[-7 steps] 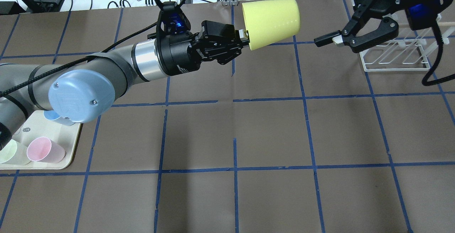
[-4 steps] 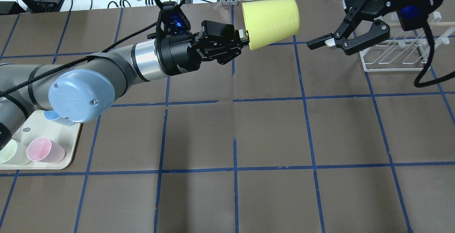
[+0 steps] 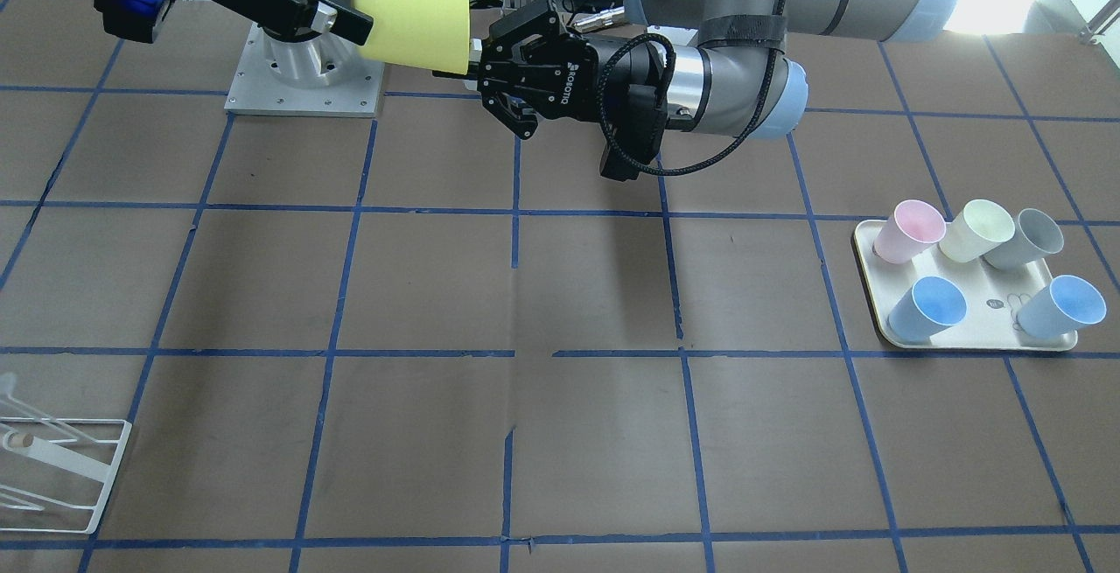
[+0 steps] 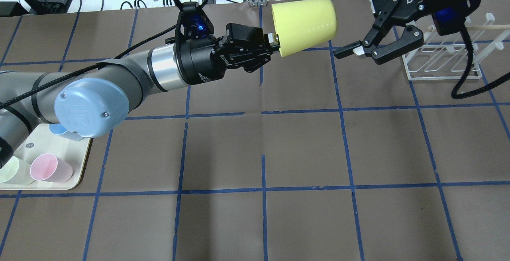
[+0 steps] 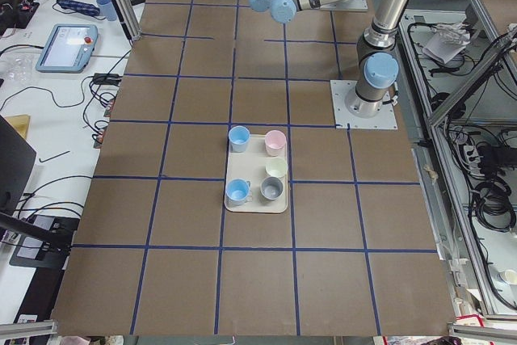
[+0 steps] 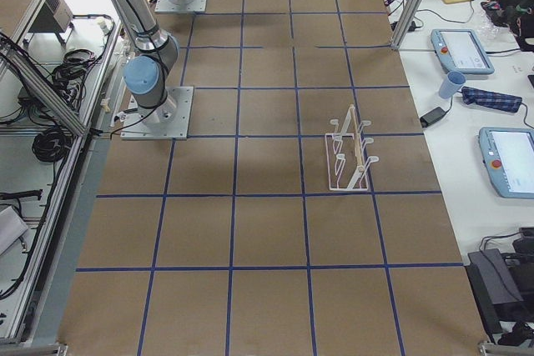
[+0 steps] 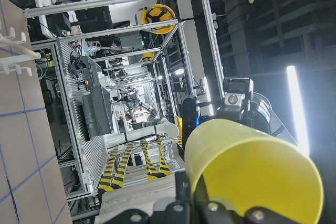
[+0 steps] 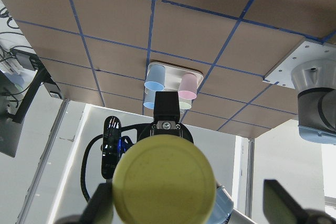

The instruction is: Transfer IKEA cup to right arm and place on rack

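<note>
Brown paper ruled into squares by blue tape covers the table (image 4: 303, 149). Above it, the left gripper (image 4: 274, 42) has its jaws pinched narrow on the rim of the IKEA cup (image 4: 305, 24), which it holds in the air on its side. The cup's mouth faces the left gripper and its closed base points away.

The right gripper (image 4: 338, 22) has its jaws spread wide at that base. In the right wrist view, one finger (image 8: 97, 211) stands on each side of the cup's round bottom, with a gap showing only between the right-hand finger and the plastic. Whether either pad touches the cup cannot be told from the overhead view.

The left arm (image 4: 119, 73) reaches in nearly level, with a braided black cable looping past its wrist. The right arm (image 6: 142, 35) comes across from the other side.

The rack (image 4: 438, 59) stands on the table just behind the right gripper, well apart from the cup. At the far end of the table a cream tray (image 3: 971, 341) carries five cups: pink (image 3: 910, 232), pale cream (image 3: 973, 230), grey (image 3: 1025, 239) and two blue (image 3: 929, 306).
</note>
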`<act>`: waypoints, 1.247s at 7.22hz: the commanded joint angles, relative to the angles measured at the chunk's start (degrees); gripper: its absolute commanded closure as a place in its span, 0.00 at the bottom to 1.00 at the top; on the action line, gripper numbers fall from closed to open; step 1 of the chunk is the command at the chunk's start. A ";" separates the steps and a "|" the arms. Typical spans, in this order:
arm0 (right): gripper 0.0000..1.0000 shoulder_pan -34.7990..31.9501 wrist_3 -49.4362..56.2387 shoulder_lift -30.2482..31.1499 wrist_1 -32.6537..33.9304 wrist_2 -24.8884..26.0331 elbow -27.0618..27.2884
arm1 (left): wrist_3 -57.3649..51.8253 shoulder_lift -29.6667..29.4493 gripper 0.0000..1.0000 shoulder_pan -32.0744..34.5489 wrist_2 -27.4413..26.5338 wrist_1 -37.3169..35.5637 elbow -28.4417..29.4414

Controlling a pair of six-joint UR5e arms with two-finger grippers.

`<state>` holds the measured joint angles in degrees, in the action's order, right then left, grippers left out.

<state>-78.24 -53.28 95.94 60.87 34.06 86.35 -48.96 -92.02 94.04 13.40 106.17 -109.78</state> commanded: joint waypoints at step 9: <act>0.26 -0.34 -1.04 -0.31 1.45 -0.23 0.05 | -0.09 0.09 0.98 0.18 -0.04 0.00 -0.09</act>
<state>-78.57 -54.15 95.62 62.20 33.84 86.39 -49.00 -91.94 94.19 13.35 106.18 -109.86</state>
